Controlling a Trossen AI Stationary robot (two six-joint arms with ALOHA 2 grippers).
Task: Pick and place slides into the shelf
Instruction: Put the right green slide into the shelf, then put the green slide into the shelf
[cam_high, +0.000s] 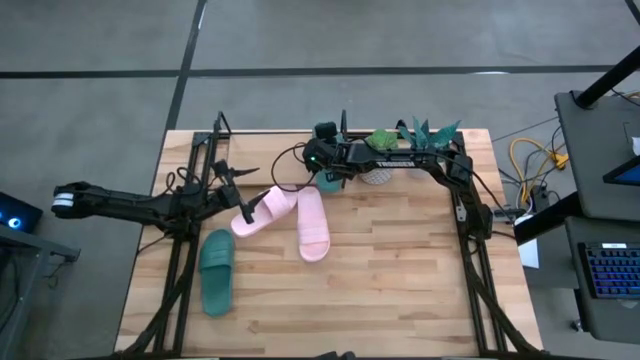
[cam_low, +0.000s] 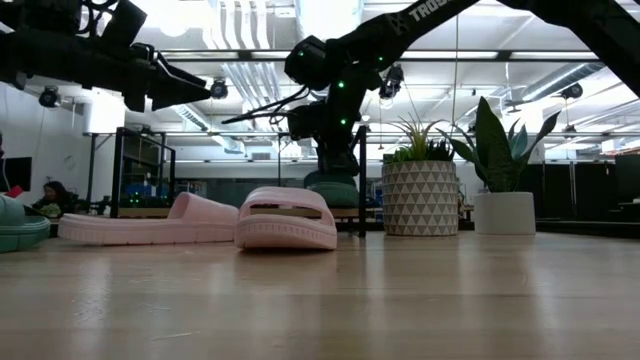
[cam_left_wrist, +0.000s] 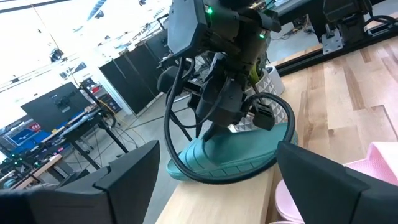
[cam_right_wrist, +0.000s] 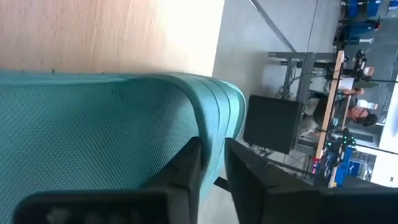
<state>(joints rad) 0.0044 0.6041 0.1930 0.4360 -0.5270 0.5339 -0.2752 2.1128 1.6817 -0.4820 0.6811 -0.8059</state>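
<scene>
Pinched on the sole's end rim of a teal slide (cam_left_wrist: 233, 152), our right gripper (cam_right_wrist: 214, 165) holds it at the table's far edge by the shelf (cam_low: 355, 205); our left gripper (cam_left_wrist: 214, 186) hangs spread near the pink slides (cam_high: 290, 215). We judge the rubber light, soft and grippy, best taken by the strap or a side rim. A second teal slide (cam_high: 217, 270) lies near the left arm. Whether the held slide rests on the shelf board we cannot tell; the arm hides it.
</scene>
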